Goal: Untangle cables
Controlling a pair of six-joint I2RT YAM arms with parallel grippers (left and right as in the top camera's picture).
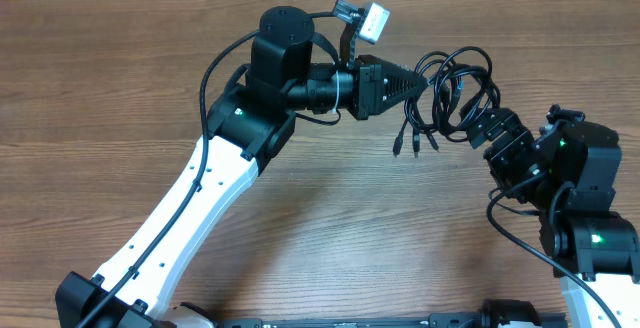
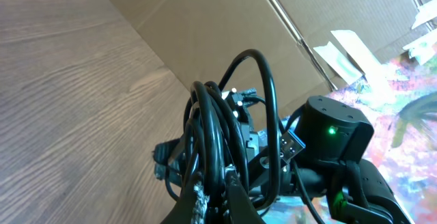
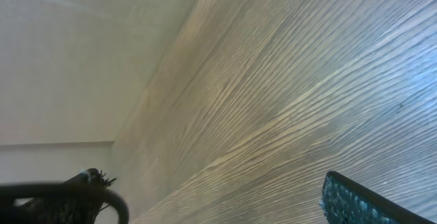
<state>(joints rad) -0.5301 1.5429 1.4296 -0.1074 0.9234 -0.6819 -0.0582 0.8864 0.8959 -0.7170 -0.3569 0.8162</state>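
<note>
Wooden table (image 1: 120, 88) with cardboard (image 2: 225, 19) behind
The cardboard stands along the table's far edge; white paper strips (image 2: 348, 53) and a colourful patterned sheet (image 2: 410, 115) lie beyond the table.

robot lab: wood table (image 1: 100, 88), cardboard wall (image 2: 239, 26)

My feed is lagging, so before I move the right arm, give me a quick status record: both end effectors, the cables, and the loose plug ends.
left end effector: shut on the cables, gripping one side of the bundle
right end effector: open, fingers spread, at the opposite side of the bundle, gripping nothing
cables: one looped black tangle between the two arms, not separated
plug ends: a few trail loose from the tangle's lower edge
surface: wood-grain table
</note>
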